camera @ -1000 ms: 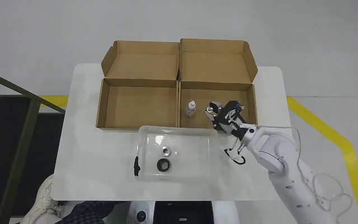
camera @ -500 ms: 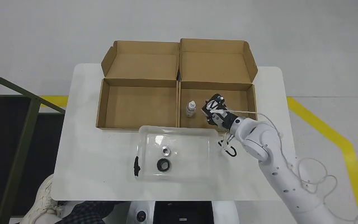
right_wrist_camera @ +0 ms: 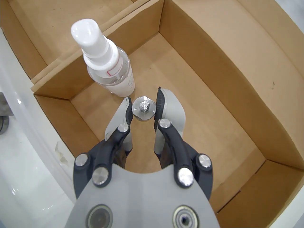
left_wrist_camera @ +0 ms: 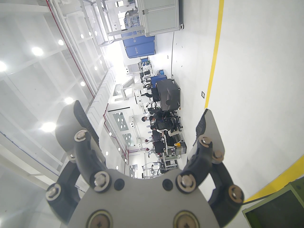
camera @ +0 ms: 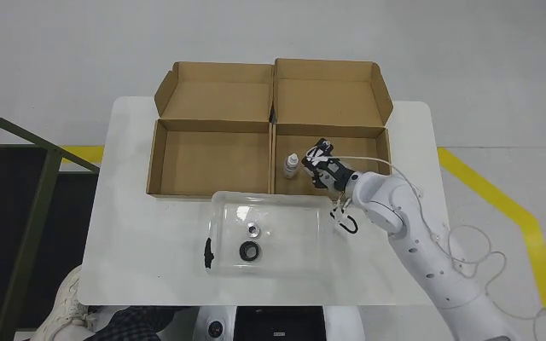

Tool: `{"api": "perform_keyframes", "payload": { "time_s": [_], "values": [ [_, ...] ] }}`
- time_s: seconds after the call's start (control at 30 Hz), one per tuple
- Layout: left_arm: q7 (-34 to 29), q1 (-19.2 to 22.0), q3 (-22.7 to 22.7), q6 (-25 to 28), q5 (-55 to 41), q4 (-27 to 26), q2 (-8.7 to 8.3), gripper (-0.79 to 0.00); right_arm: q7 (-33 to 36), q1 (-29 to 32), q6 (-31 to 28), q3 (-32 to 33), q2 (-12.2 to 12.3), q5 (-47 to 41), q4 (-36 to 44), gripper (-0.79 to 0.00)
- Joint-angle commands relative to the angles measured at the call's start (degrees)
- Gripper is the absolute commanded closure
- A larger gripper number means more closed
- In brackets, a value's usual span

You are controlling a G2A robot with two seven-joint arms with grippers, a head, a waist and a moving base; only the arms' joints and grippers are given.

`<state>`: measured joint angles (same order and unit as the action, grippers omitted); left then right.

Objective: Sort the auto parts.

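- I am working in a factory hall or industrial lab, not a home.
- The pale painted floor (left_wrist_camera: pixel 256 72) carries a yellow lane line (left_wrist_camera: pixel 215 48).
- The high white ceiling has rows of round lights (left_wrist_camera: pixel 36 51).
- Far off stand a metal-framed machine enclosure (left_wrist_camera: pixel 154 8), blue cabinets (left_wrist_camera: pixel 140 46) and workstations (left_wrist_camera: pixel 166 96).

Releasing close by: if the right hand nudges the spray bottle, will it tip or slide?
Probably tips: the spray bottle stands upright, tall on a narrow base. It looks like clear plastic, so likely light. The right hand, shut on a metal part, sits beside it. Once down, its round body might roll.
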<state>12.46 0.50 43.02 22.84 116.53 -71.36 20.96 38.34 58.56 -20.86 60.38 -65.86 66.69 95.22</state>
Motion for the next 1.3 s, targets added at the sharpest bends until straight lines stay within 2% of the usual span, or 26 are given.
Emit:
{"api": "perform_keyframes", "payload": {
  "time_s": [0.0,0.3,0.4,0.43,0.47,0.53,0.6,1.0,1.27],
  "values": [
    [0.0,0.0,0.0,0.0,0.0,0.0,0.0,-0.785,0.1,0.0,0.1,0.0,0.0,0.0,-0.1,-0.243],
    [0.0,0.0,0.0,0.0,0.0,0.0,0.0,-0.785,0.0,0.3,0.9,0.3,-0.1,1.0,0.8,-0.32],
    [0.0,0.0,0.0,0.0,0.0,0.0,0.0,-0.785,-1.7,1.5,1.1,1.1,0.0,1.0,2.3,-0.379],
    [0.0,0.0,0.0,0.0,0.0,0.0,0.0,-0.785,-2.2,2.0,0.9,1.5,0.1,0.7,2.9,-0.431],
    [0.0,0.0,0.0,0.0,0.0,0.0,0.0,-0.785,-2.6,2.5,0.6,2.0,0.2,0.5,3.5,-0.526],
    [0.0,0.0,0.0,0.0,0.0,0.0,0.0,-0.785,-2.7,3.6,0.3,3.0,0.4,0.4,5.0,-0.662],
    [0.0,0.0,0.0,0.0,0.0,0.0,0.0,-0.785,-2.7,4.7,-0.2,4.0,0.6,0.3,6.3,-0.779],
    [0.0,0.0,0.0,0.0,0.0,0.0,0.0,-0.785,-4.4,12.2,-6.5,9.6,2.1,-0.7,17.5,-0.785],
    [0.0,0.0,0.0,0.0,0.0,0.0,0.0,-0.785,-6.0,17.6,-11.5,10.1,2.8,-0.5,25.1,-0.785]
  ]
}}
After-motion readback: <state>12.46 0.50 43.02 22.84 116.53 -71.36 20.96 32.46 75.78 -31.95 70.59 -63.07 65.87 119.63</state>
